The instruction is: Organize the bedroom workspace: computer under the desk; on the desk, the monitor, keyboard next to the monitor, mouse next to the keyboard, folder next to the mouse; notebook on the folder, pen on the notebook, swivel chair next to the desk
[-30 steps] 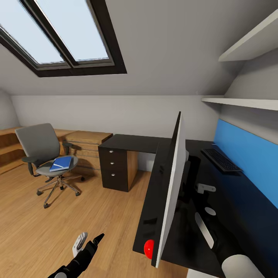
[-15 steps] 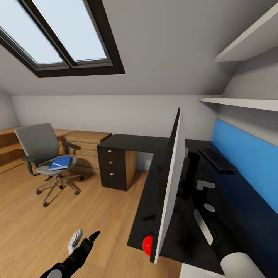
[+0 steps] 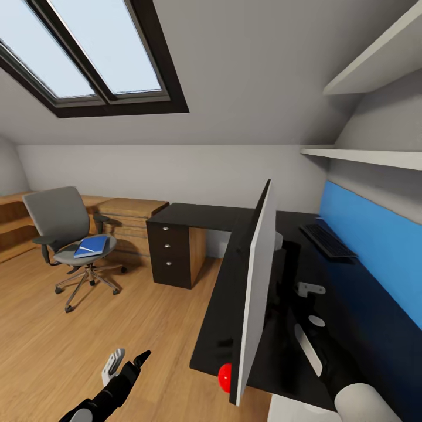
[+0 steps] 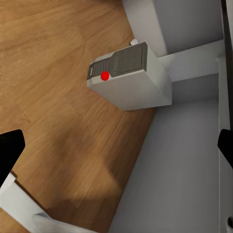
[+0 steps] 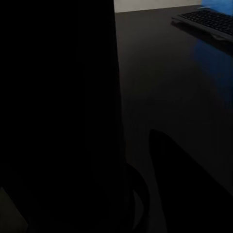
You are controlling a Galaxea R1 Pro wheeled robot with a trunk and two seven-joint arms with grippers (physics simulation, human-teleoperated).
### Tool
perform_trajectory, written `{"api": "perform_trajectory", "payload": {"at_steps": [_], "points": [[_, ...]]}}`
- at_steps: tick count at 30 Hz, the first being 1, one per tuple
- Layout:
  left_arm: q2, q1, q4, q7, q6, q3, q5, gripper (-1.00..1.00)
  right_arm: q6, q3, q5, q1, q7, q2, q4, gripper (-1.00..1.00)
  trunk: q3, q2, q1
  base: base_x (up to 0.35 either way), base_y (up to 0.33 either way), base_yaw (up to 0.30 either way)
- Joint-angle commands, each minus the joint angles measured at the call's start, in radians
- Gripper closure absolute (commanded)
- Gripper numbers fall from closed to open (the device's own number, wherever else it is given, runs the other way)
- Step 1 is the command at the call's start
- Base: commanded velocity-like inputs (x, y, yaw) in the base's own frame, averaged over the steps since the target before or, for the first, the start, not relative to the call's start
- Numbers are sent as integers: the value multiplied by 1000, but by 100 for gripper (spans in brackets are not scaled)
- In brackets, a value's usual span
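**Standing at desk end, monitor edge-on, right tool hidden**

Looking along the long desk (image 3: 346,305) from the head view: the monitor (image 3: 253,293) is over the black top, seen almost edge-on, its red dot at the lower corner near the desk's front edge. Most of the screen face can't be read from this angle. The keyboard (image 3: 327,241) lies farther back on the desk, close to the blue back panel (image 3: 375,246), well apart from the monitor.

Swivel chair (image 3: 69,237) sits out on the wood floor (image 3: 117,328), well away from the desk, with the blue folder (image 3: 92,247) flat on its seat.

Left tool (image 3: 126,364) hangs low over the floor, fingers apart (one pale, one dark). In its wrist view the computer (image 4: 130,75) stands on the floor by a white desk leg.

Right arm (image 3: 334,363) reaches behind the monitor; the tool itself is hidden, so I cannot tell whether it is holding anything. Right wrist view is nearly all dark, only desk top and a cut-off corner of the keyboard (image 5: 209,22) legible.
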Motion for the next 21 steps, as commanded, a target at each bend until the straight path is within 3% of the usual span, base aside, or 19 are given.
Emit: {"api": "perform_trajectory", "payload": {"at_steps": [1, 13, 21], "points": [[1, 0, -1, 0, 3, -1, 9, -100, 4, 4, -14, 0, -12, -3, 31, 100, -1, -1, 0, -2, -65, 0], [6, 1, -1, 1, 3, 0, 8, -100, 4, 3, -13, -3, -5, -10, 42, 100, -1, -1, 0, 0, -237, 0], [6, 6, -1, -1, 3, 1, 9, -100, 4, 3, -12, -4, -4, -11, 42, 100, -1, -1, 0, -14, -98, 0]]}}
